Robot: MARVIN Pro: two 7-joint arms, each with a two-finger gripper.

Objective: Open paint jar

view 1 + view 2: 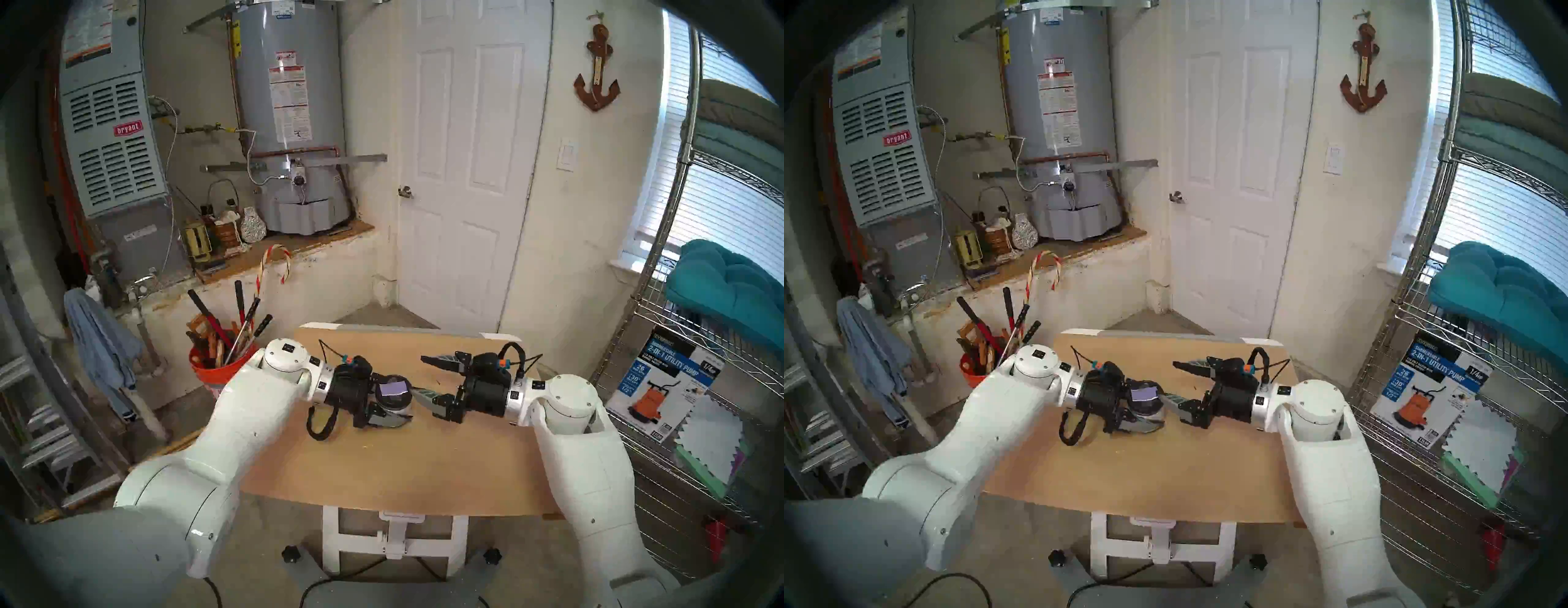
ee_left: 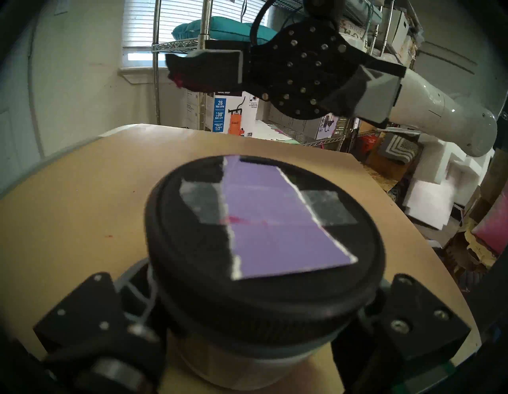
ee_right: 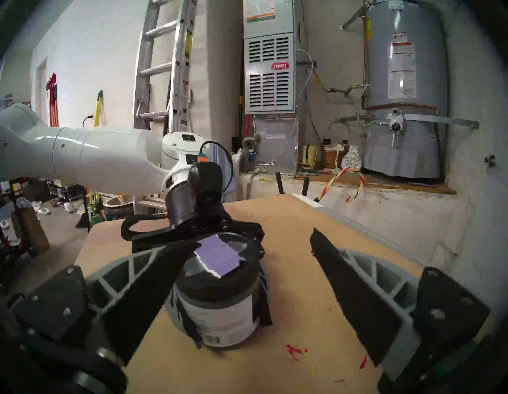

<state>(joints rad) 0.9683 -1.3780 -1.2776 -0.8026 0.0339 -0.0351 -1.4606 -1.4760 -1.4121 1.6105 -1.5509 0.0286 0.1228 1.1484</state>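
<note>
The flat tan fibreboard table top (image 1: pixel 382 458) carries the whole job, and near its middle stands the small squat cylindrical paint jar (image 3: pixel 217 313) with a white barcode label, upright, its short axis vertical and its mouth facing up. The black left gripper (image 1: pixel 392 407) is clamped on the jar's body below the lid, one finger on either side, reaching in from the left and tilted a little downward. The black right gripper (image 3: pixel 247 275) hangs empty just beside the jar, its fingers (image 3: pixel 354 291) spread wide and roughly level; in its own wrist view the jar sits off-centre toward the left-hand finger. The black round screw lid (image 2: pixel 264 234) with the taped lilac rectangular swatch (image 2: pixel 277 220) is on and looks fully seated. So the step in hand appears to be bracing done, lid not yet gripped. Next, the right gripper probably needs centring over the lid rim, closing on it, then twisting while the left holds firm.
</note>
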